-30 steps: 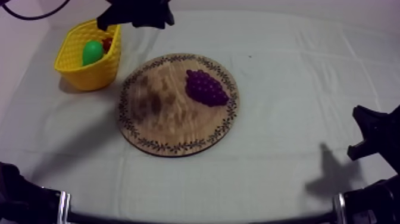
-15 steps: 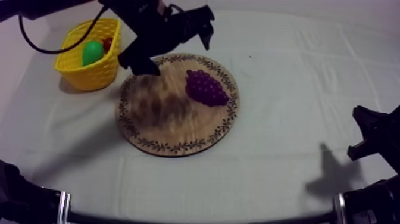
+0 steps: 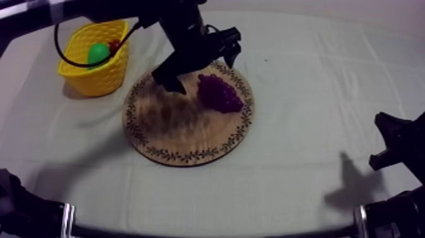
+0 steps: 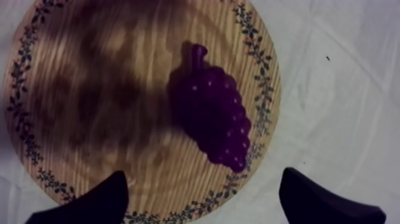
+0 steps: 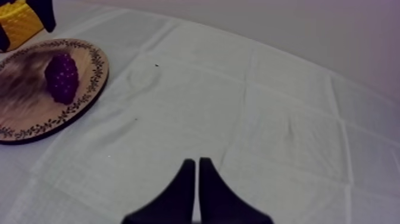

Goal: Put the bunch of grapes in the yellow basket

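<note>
My left jaws have swung from beside the yellow basket to over the wooden board.
They hang spread wide over the bunch of grapes, which lies on the board's right part, close to the patterned rim. The basket stands just beside the board's far-left edge. My right jaws rest pressed together, well apart, over bare surface.

Grapes w/ bare board around; basket apart.
</note>
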Robot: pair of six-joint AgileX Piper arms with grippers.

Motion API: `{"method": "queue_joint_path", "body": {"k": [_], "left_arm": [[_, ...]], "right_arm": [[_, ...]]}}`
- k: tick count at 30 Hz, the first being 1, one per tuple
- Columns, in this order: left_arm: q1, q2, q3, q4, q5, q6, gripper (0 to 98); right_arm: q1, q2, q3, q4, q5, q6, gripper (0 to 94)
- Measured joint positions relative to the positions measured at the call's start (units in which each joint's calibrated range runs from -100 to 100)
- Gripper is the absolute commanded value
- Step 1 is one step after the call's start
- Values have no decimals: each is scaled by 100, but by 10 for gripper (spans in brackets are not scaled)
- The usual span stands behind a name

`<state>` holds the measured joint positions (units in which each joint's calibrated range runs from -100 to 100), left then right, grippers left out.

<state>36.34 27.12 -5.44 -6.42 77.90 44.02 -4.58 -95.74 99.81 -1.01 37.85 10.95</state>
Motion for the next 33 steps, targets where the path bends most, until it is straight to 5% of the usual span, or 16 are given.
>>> {"method": "queue_joint_path", "body": {"k": [9, 33], "left_arm": [[-13, 1067, -860, 40, 230, 74, 961], [-371, 3185, -3470, 642, 2104, -769, 912]], "right_arm": [[0, 0, 0, 0, 0, 0, 4], [0, 0, 0, 0, 0, 0, 4]]}}
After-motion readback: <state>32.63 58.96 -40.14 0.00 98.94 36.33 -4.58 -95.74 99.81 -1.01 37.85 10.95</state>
